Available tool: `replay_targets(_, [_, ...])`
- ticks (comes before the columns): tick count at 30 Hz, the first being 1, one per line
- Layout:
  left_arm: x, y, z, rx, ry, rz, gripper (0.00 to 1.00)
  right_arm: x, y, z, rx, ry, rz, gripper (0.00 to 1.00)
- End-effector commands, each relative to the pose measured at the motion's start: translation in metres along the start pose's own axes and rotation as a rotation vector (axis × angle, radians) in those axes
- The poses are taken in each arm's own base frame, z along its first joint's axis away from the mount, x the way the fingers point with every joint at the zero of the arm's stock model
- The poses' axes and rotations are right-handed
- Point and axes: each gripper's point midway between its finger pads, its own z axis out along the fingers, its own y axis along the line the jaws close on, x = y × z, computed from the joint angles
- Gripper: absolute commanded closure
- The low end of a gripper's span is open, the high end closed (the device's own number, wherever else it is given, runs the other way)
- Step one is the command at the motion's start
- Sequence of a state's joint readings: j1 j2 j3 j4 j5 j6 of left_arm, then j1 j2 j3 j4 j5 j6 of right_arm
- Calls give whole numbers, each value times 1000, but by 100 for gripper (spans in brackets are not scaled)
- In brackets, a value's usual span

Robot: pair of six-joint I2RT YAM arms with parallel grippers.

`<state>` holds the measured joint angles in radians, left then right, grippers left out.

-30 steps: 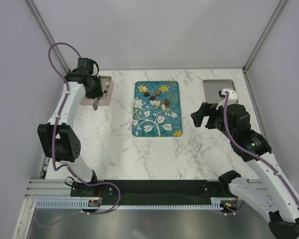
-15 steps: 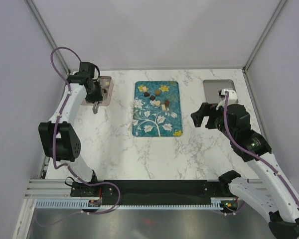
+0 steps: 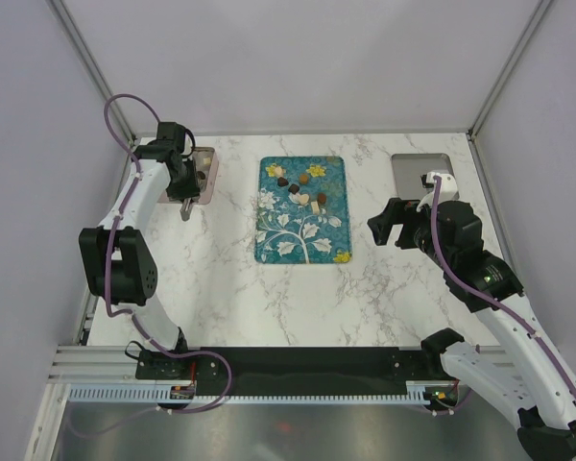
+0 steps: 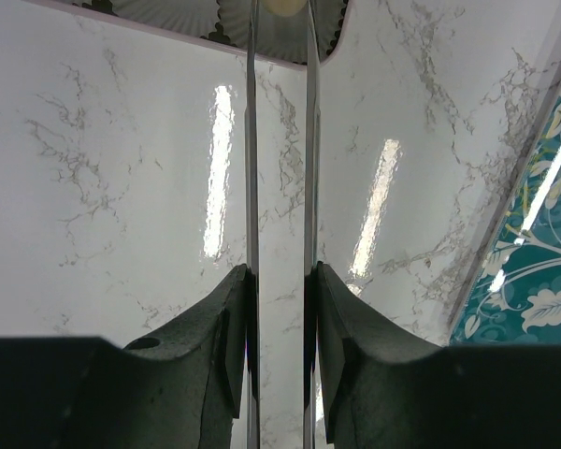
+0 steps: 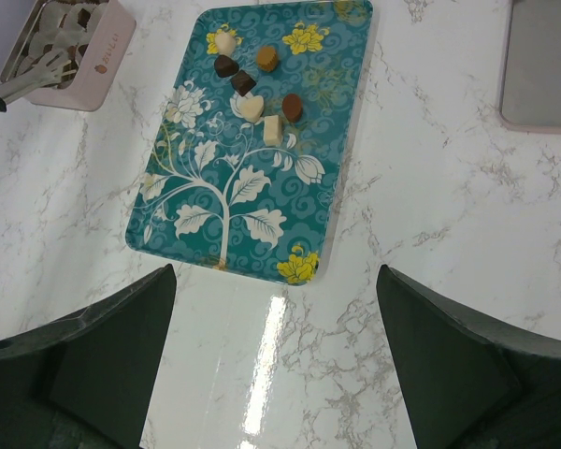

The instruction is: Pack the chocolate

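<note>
Marble table [image 3: 230, 279]: chocolate [image 5: 251, 106] clustered at tray [image 5: 192, 245] far end, strung lengthwise; left pincer [image 4: 280, 273] clamps tongs [image 4: 251, 140], right pincer [image 5: 276, 281] wide

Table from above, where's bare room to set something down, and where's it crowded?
Bare marble lies between the teal tray and the grey plate, and between the tray and the black base rail. The tray's near half carries only prints. Crowded: the tray's far half, with the chocolate, and the pink box.

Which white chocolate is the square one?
The white square piece, the one nearest the arms in the bunch on the teal tray. The near white heart beside it and the far white heart are heart-shaped, not square.
</note>
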<state>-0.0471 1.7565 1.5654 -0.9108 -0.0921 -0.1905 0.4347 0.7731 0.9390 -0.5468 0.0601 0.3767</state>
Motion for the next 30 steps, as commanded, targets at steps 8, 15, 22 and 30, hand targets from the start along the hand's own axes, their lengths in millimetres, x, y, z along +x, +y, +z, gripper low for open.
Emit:
replay_targets(8, [-16, -2, -8, 16, -61, -24, 59, -6, 0, -2, -1, -28, -8, 3])
replay_targets(15, [-22, -1, -17, 15, -87, -22, 55, -8, 1, -4, -6, -34, -5, 3])
replay_targets(22, [-27, -1, -28, 18, -110, -18, 52, -9, 2, -6, -8, -38, 2, 3])
replay_targets(30, [-40, -12, -66, 93, -192, -3, 52, -13, 4, -10, -14, -44, 2, 3])
